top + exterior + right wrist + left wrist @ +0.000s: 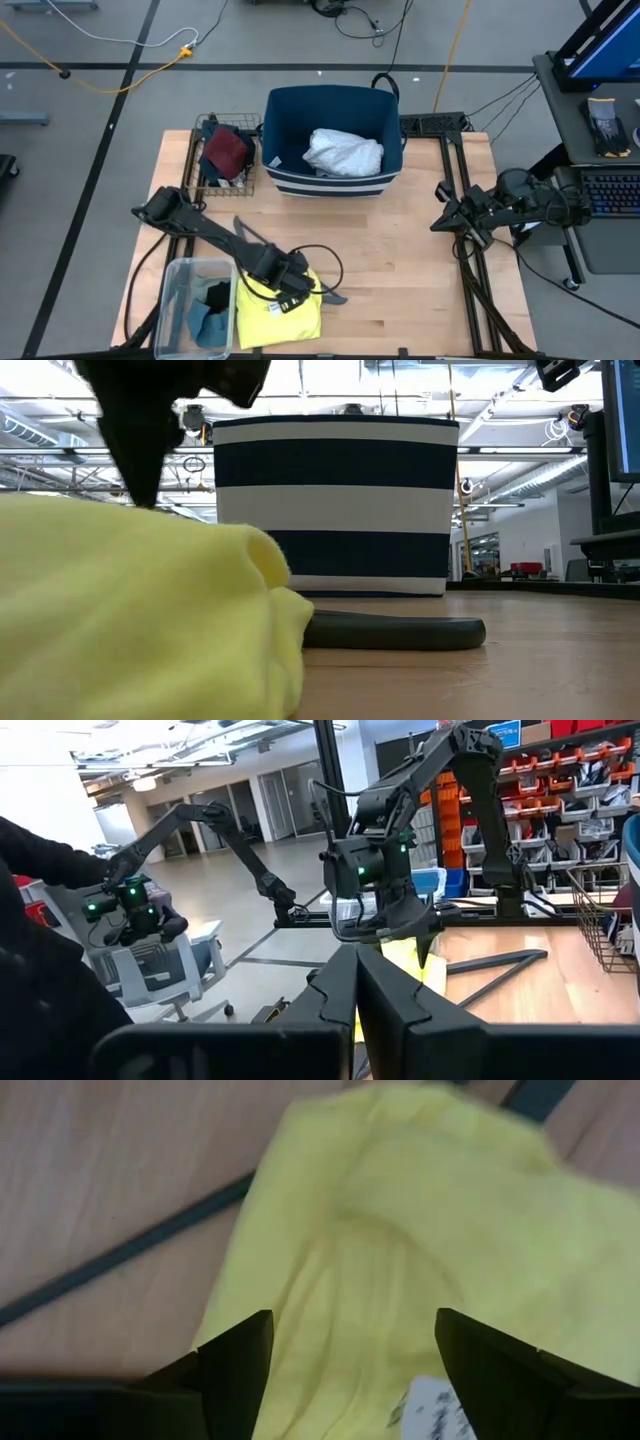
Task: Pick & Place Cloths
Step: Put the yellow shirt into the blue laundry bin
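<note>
a robotics lab: beyond the left hand, another robot arm, parts shelves, floor cables, exposed ceiling ducts.

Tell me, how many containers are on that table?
3: a navy striped basket at the back centre, a wire basket to its left, and a clear plastic bin at the front left corner. None seem hidden.

I count two robot arms. I see one yellow T-shirt, one white shirt and one maroon piece. There is one striped bin, one wire basket, one clear box and one grey hanger.
</note>
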